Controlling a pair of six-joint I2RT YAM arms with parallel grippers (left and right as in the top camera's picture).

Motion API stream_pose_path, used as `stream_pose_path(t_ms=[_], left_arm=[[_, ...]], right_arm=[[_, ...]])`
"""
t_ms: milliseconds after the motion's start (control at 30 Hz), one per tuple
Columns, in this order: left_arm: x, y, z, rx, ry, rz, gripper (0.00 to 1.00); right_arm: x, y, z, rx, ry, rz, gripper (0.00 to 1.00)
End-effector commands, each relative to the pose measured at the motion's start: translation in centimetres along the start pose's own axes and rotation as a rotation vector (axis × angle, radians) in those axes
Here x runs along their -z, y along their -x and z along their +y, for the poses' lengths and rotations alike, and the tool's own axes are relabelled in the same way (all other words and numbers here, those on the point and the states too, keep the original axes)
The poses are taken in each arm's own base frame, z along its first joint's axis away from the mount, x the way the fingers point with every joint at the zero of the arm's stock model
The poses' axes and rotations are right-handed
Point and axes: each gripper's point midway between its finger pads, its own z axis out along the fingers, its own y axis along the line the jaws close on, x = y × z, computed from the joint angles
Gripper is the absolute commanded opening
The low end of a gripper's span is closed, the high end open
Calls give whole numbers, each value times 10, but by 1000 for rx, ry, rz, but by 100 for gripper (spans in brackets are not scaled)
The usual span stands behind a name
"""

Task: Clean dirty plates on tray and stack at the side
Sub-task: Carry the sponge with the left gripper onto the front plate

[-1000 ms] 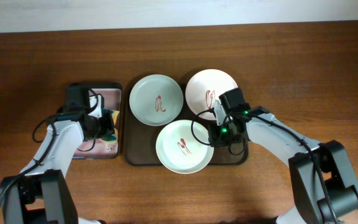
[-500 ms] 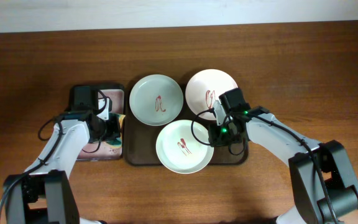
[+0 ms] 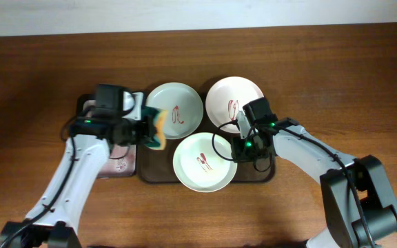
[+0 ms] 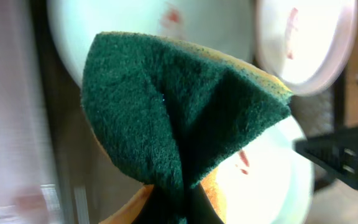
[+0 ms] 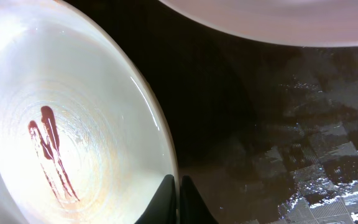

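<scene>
Three dirty plates lie on the dark brown tray [image 3: 144, 172]: a pale green one [image 3: 185, 103] at back left, a pinkish-white one [image 3: 229, 93] at back right and a white one [image 3: 202, 164] in front. Each has red smears. My left gripper [image 3: 148, 129] is shut on a green and yellow sponge [image 3: 157, 128] and holds it over the tray's left edge, beside the pale green plate. In the left wrist view the fingertips show at the bottom edge, pinching the sponge [image 4: 185, 106]. My right gripper [image 3: 237, 147] is shut on the front plate's right rim, as the right wrist view shows [image 5: 179, 202].
A smaller black tray with a pinkish inside [image 3: 125, 164] stands left of the brown tray, partly under my left arm. Bare wooden table [image 3: 336, 76] surrounds both trays. The right wrist view shows the tray floor [image 5: 272, 137] and the pinkish plate's edge [image 5: 278, 18].
My left gripper has moved right from the small black tray, carrying the sponge to the brown tray's left edge. The right arm and the plates have not moved.
</scene>
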Motion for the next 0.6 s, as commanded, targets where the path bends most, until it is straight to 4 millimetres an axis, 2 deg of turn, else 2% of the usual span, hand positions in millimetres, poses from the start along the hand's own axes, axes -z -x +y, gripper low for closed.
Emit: stream_pose_path(t_ms=[0, 133, 367, 567], left_arm=[[-18, -17, -39, 35, -75, 81, 0], [-38, -35, -61, 96, -84, 153, 0], [-76, -58, -93, 214, -116, 247, 0], [-95, -68, -104, 220, -121, 276, 0]], right_arm=[[0, 5, 0, 1, -21, -9, 5], [0, 5, 0, 1, -20, -9, 9], [0, 5, 0, 1, -21, -9, 9], [0, 5, 0, 0, -21, -7, 9]])
